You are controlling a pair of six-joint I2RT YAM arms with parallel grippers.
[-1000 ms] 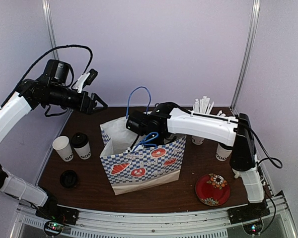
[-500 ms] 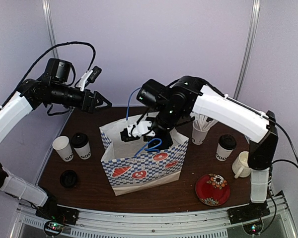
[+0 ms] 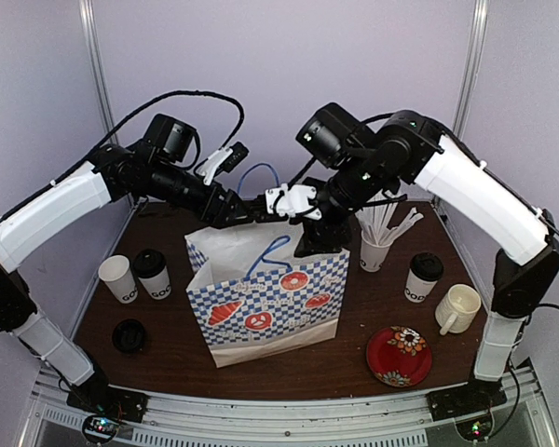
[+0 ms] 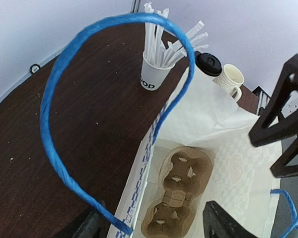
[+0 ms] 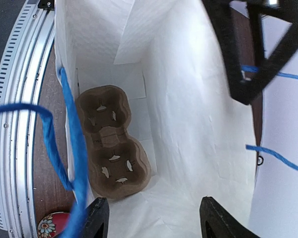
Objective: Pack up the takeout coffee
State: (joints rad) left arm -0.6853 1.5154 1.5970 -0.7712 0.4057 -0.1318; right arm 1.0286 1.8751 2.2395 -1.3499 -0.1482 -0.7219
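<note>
**Takeout coffee: three paper cups on the table, outside the bag**

Cups: white paper with black lettering, all upright on the brown table point(image 3: 168, 368).
- The uncovered cup point(image 3: 118, 277) and the left lidded cup point(image 3: 153, 274) stand just beside each other, left of the bag.
- A loose black lid point(image 3: 129, 335) lies flat near them, closer to the front edge.
- The right lidded cup point(image 3: 421, 277) stands right of the bag, between the cup of white sticks point(image 3: 373, 250) and the cream mug point(image 3: 458, 308).

Bag point(image 3: 270, 312): paper, blue-and-white check with pastry prints and a white lining. It stands mouth up at the middle of the table.
- The rear rope handle point(image 4: 114, 29) stands up in a loop.
- The front rope handle point(image 3: 275, 251) droops across the mouth.
- A brown cardboard two-cup carrier point(image 5: 111, 141) lies flat on the bag floor.

Left gripper point(image 3: 252, 211): it hovers at the bag's rear rim with its fingers spread, gripping nothing. The rear handle arches just ahead of it.

Right gripper point(image 3: 314, 240): it points down over the bag mouth with its fingers spread, gripping nothing. The front handle passes beside one finger. It is near the left gripper but not touching it.

Red flowered plate point(image 3: 399, 355): it sits at the front right of the table, near the mug.
</note>
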